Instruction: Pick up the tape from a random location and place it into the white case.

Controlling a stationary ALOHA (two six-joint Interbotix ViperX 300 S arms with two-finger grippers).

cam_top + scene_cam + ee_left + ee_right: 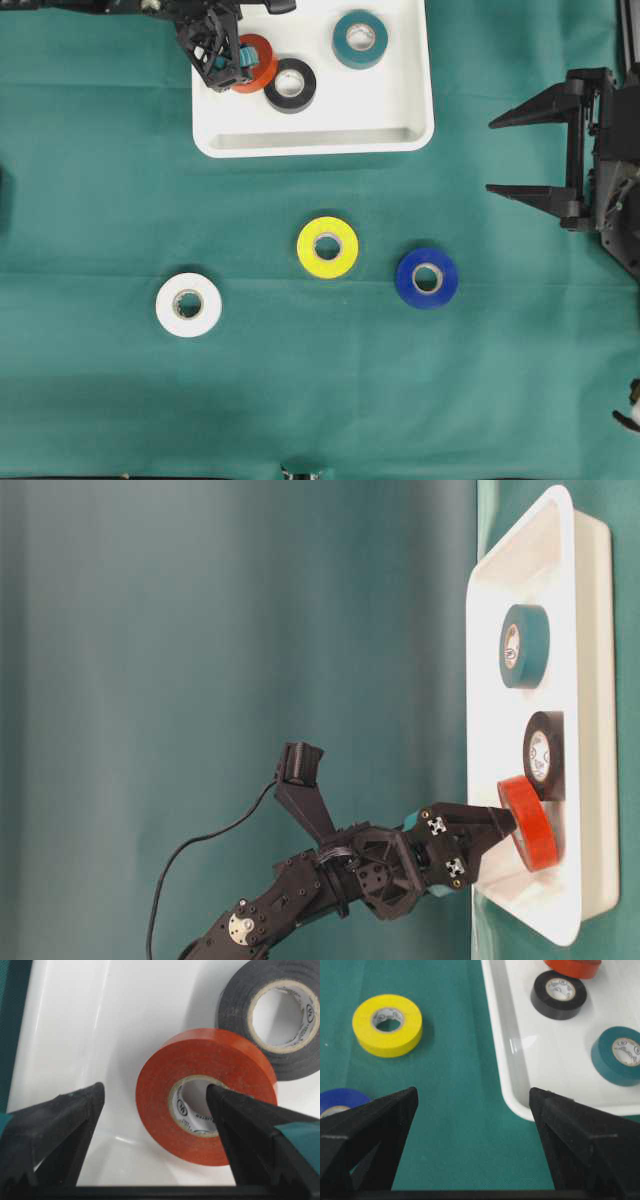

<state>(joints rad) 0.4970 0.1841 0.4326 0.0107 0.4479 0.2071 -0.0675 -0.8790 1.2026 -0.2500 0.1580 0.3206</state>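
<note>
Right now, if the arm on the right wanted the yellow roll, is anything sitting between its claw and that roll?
Nothing visible does. The right gripper stands open at the table's edge, and only bare green cloth lies between it and the yellow roll. The blue roll sits off to one side, the white case to the other.

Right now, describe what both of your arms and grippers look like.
Both arms are black. The left gripper has black angular fingers with teal patches at their bases, a perforated black bracket behind, silver screws, and a black cable looping off the arm. The right gripper has long tapering black fingers on a boxy black frame.
</note>
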